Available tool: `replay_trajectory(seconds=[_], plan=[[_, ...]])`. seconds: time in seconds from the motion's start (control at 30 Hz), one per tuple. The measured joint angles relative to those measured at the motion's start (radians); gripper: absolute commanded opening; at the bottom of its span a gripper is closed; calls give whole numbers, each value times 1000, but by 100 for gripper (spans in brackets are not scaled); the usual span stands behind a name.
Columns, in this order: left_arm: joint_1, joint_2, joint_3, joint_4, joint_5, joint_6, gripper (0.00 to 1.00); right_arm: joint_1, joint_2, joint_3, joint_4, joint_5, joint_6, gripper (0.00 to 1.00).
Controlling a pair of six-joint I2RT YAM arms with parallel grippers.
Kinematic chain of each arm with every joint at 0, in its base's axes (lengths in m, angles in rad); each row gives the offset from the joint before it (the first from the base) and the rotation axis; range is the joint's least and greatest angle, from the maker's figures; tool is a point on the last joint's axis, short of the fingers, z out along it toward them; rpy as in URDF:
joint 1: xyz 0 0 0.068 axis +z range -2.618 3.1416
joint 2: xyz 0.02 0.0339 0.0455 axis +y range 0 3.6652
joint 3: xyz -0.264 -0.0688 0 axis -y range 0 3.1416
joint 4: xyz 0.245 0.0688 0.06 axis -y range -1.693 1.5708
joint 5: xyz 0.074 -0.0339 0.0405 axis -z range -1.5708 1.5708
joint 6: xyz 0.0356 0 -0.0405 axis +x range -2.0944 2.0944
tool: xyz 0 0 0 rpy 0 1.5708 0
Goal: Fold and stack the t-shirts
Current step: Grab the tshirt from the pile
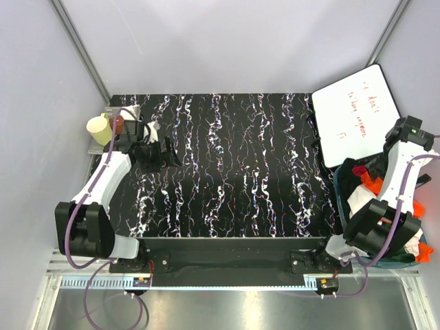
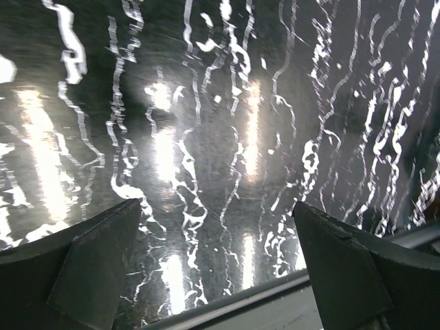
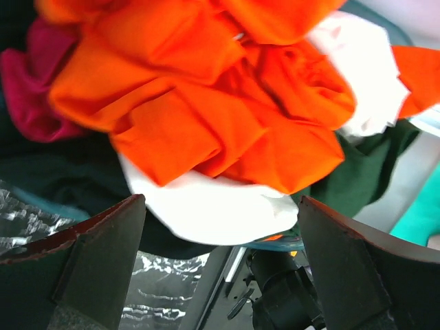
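Item: bright orange fabric t-shirt [image 3: 206, 103], crumpled, topmost in right-side heap [image 1: 359, 199]. Tools: right gripper [image 3: 221, 199] facing it, fully spread, empty; left gripper [image 2: 216, 206] over bare table, also fully spread, empty. Advice: pinch one raised fold.

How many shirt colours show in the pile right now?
5: orange shirt on top, white shirt under it, magenta shirt at left, dark green shirt beneath, black shirt at left. Others may be hidden.
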Motion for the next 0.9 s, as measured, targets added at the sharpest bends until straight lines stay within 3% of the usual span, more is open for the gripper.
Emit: replay_trajectory(seconds=[0.27, 0.4, 0.43, 0.6, 0.67, 0.7, 0.77, 0.9], plan=[[-24, 27, 0, 2, 33, -1, 99, -13, 72, -3, -2, 119, 33, 100], [-24, 27, 0, 4, 33, -1, 99, -13, 114, -52, -2, 141, 47, 92], [-24, 27, 0, 4, 33, -1, 99, -13, 126, -68, -2, 141, 50, 86], [-24, 27, 0, 3, 32, 0, 99, -13, 159, -94, 6, 142, 54, 83], [-24, 27, 0, 3, 32, 2, 99, -13, 167, -94, 14, 144, 53, 60], [-24, 27, 0, 3, 32, 3, 99, -13, 172, -94, 21, 146, 50, 56], [-24, 27, 0, 2, 29, 4, 99, -13, 184, -95, 43, 151, 44, 35], [-24, 27, 1, -4, 22, 11, 99, -13, 202, -101, 93, 149, 26, 16]])
